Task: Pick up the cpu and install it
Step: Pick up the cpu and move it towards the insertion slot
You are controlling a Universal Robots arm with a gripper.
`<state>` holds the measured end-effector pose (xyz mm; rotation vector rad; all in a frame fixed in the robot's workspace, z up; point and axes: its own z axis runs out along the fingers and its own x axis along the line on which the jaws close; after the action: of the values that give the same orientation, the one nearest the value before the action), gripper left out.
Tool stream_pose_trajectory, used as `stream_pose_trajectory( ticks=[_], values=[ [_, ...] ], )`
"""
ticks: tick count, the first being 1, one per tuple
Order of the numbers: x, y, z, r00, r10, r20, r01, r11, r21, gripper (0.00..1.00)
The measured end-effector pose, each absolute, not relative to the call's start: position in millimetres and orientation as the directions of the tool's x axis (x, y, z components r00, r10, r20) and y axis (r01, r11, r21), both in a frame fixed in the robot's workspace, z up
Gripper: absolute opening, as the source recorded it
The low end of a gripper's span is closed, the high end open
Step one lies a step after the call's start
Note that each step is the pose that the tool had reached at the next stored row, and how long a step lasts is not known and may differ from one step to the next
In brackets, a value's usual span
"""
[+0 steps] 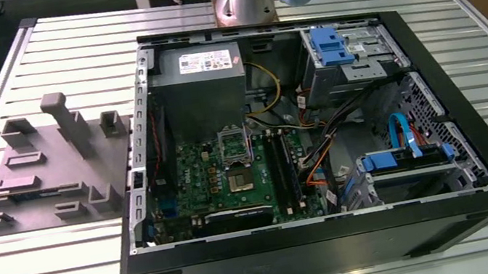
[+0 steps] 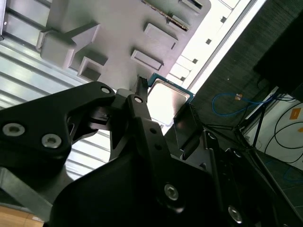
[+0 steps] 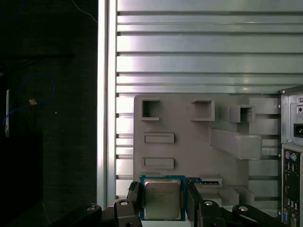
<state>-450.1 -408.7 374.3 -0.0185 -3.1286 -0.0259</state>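
The gripper (image 3: 163, 187) has the cpu (image 3: 162, 198) pinched between its two black fingers (image 3: 134, 194). One finger sits on each of two opposite edges, and they are closed down to the chip's width. Gripping the thin rim leaves the shiny top untouched and holds the chip flat, roughly parallel to the table (image 3: 199, 52) beneath. The finger bodies partly hide where the pads meet the rim, so the hold looks firm but I cannot confirm it.

The chip hangs well above the grey block (image 3: 189, 142), clear of its recesses and of the posts (image 1: 65, 121) standing up from it. Nothing lies between chip and block. In the first wrist view the case (image 3: 291, 156) lies beside the block, apart from the fingers.

In the exterior view the case lies open side up. The socket (image 1: 239, 178) sits on the board with its bracket (image 1: 231, 143) lying open toward the power supply (image 1: 200, 78), so the seat is uncovered. Room around it is tight. The power supply is on one side, memory slots are just beside it toward the exterior view's right, and cables (image 1: 324, 146) run beyond those. The space straight above the socket is free.
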Motion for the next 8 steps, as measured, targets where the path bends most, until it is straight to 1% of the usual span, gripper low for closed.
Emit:
stream_pose_trajectory(
  ticks=[8],
  values=[
    [-450.0,-408.7,380.8,-1.0,0.012,0.013,0.012,1.0,0.015,0.47]
  ],
)
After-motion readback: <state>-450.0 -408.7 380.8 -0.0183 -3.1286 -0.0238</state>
